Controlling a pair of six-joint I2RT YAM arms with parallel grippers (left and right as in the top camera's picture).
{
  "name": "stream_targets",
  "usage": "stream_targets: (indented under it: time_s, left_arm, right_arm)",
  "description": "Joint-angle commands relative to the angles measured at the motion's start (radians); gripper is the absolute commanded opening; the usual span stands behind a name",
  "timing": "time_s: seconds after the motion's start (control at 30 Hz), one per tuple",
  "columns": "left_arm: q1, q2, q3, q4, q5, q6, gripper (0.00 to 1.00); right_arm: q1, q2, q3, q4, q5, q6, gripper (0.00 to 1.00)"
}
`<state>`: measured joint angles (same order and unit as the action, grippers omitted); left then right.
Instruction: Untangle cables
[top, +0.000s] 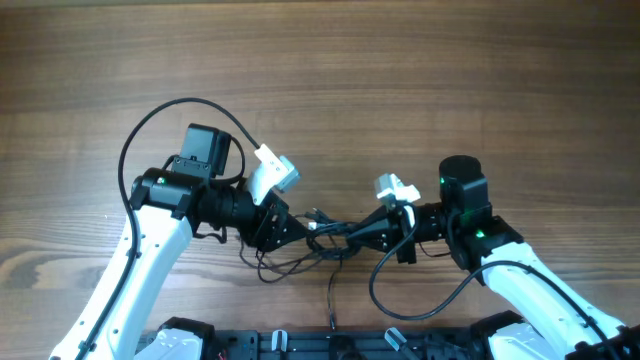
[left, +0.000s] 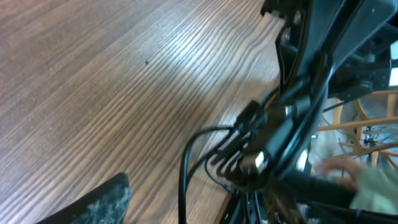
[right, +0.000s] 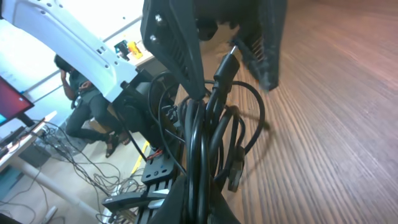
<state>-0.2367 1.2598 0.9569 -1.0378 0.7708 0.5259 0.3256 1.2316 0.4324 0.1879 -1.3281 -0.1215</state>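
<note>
Overhead, above the wooden table (top: 420, 60), the right gripper (top: 380, 232) at lower centre pinches narrow around the cables (top: 335, 240), seemingly to stretch the knot apart against the left gripper (top: 295, 228) nearby, which is open, though whether it is closing I cannot tell, loose strands drooping below.

Cables (top: 334, 229) held up above table (top: 400, 80).

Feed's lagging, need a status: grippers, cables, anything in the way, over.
Right gripper shut on the cables. Left gripper at the bundle's other end, open, whether closing unclear. Knot between them, loops trailing on table. No obstruction seen.
</note>
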Motion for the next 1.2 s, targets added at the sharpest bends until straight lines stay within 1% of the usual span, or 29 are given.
stream_targets:
  time_s: [0.0, 0.03, 0.07, 0.1, 0.13, 0.2, 0.23, 0.27, 0.3, 0.37, 0.43, 0.47, 0.5, 0.57, 0.63, 0.67, 0.73, 0.77, 0.8, 0.83, 0.87, 0.9, 0.93, 0.97, 1.07, 1.17]
  left_arm:
    - [-0.005, 0.043, 0.009, -0.006, -0.041, -0.006, 0.53]
    - [-0.005, 0.061, 0.009, 0.002, -0.084, -0.051, 0.46]
    - [-0.005, 0.080, 0.009, 0.012, -0.114, -0.103, 0.41]
    - [-0.005, 0.112, 0.009, 0.027, -0.145, -0.168, 0.37]
    - [-0.005, 0.146, 0.009, 0.032, -0.146, -0.179, 0.37]
    - [-0.015, 0.196, 0.009, 0.033, -0.148, -0.184, 0.34]
    - [-0.020, 0.220, 0.009, 0.038, -0.156, -0.210, 0.27]
    - [-0.021, 0.244, 0.009, 0.054, -0.194, -0.276, 0.13]
    - [-0.021, 0.263, 0.009, 0.086, -0.291, -0.399, 0.04]
    - [-0.019, 0.274, 0.008, 0.163, -0.565, -0.709, 0.04]
    - [-0.009, 0.274, 0.008, 0.192, -0.727, -0.942, 0.04]
    - [0.014, 0.274, 0.008, 0.205, -0.789, -1.080, 0.04]
    - [0.038, 0.274, 0.008, 0.212, -0.800, -1.141, 0.04]
    - [0.090, 0.274, 0.008, 0.227, -0.799, -1.210, 0.04]
    - [0.166, 0.272, 0.008, 0.227, -0.798, -1.281, 0.04]
    - [0.207, 0.271, 0.008, 0.229, -0.781, -1.297, 0.04]
    - [0.265, 0.270, 0.008, 0.243, -0.662, -1.292, 0.04]
    - [0.270, 0.270, 0.008, 0.259, -0.580, -1.250, 0.04]
    - [0.265, 0.270, 0.008, 0.291, -0.467, -1.145, 0.04]
    - [0.251, 0.270, 0.008, 0.345, -0.224, -0.906, 0.24]
    - [0.245, 0.264, 0.008, 0.372, -0.029, -0.734, 0.52]
    - [0.245, 0.256, 0.008, 0.386, 0.101, -0.613, 0.72]
    - [0.247, 0.238, 0.008, 0.397, 0.192, -0.491, 0.93]
    - [0.248, 0.199, 0.008, 0.407, 0.220, -0.376, 1.00]
    - [0.246, 0.129, 0.008, 0.406, 0.274, -0.217, 1.00]
    - [0.222, 0.104, 0.008, 0.406, 0.316, -0.108, 1.00]
  right_arm:
    - [-0.044, 0.008, 0.002, 0.026, -0.124, -0.008, 0.04]
    - [-0.058, 0.008, 0.002, 0.049, -0.177, -0.006, 0.04]
    - [-0.068, 0.008, 0.002, 0.068, -0.205, -0.004, 0.04]
    - [-0.075, 0.008, 0.002, 0.087, -0.208, 0.034, 0.04]
    - [-0.078, 0.008, 0.002, 0.106, -0.205, 0.054, 0.04]
    - [-0.078, 0.008, 0.002, 0.122, -0.139, 0.111, 0.04]
    - [-0.078, 0.008, 0.002, 0.140, -0.071, 0.169, 0.04]
    - [-0.078, 0.008, 0.002, 0.179, -0.019, 0.216, 0.04]
    - [-0.078, 0.008, 0.002, 0.234, 0.018, 0.263, 0.04]
    - [-0.079, 0.008, 0.002, 0.378, 0.080, 0.400, 0.04]
    - [-0.079, 0.008, 0.002, 0.436, 0.109, 0.445, 0.04]
    - [-0.079, 0.008, 0.002, 0.447, 0.156, 0.472, 0.04]
    - [-0.079, 0.008, 0.002, 0.442, 0.183, 0.492, 0.04]
    - [-0.079, 0.008, 0.002, 0.425, 0.241, 0.499, 0.04]
    - [-0.078, 0.008, 0.002, 0.392, 0.357, 0.572, 0.04]
    - [-0.078, 0.008, 0.002, 0.367, 0.430, 0.602, 0.04]
    - [-0.078, 0.008, 0.002, 0.320, 0.574, 0.712, 0.04]
    - [-0.078, 0.008, 0.002, 0.323, 0.600, 0.736, 0.04]
    - [-0.078, 0.008, 0.002, 0.341, 0.602, 0.735, 0.04]
    - [-0.078, 0.008, 0.002, 0.355, 0.589, 0.724, 0.04]
    - [-0.077, 0.008, 0.002, 0.353, 0.579, 0.708, 0.04]
    - [-0.077, 0.008, 0.002, 0.347, 0.555, 0.687, 0.04]
    - [-0.077, 0.008, 0.002, 0.341, 0.486, 0.671, 0.04]
    - [-0.077, 0.008, 0.002, 0.342, 0.404, 0.672, 0.04]
    - [-0.074, 0.008, 0.002, 0.353, 0.246, 0.674, 0.04]
    - [-0.058, 0.008, 0.002, 0.390, 0.145, 0.681, 0.04]
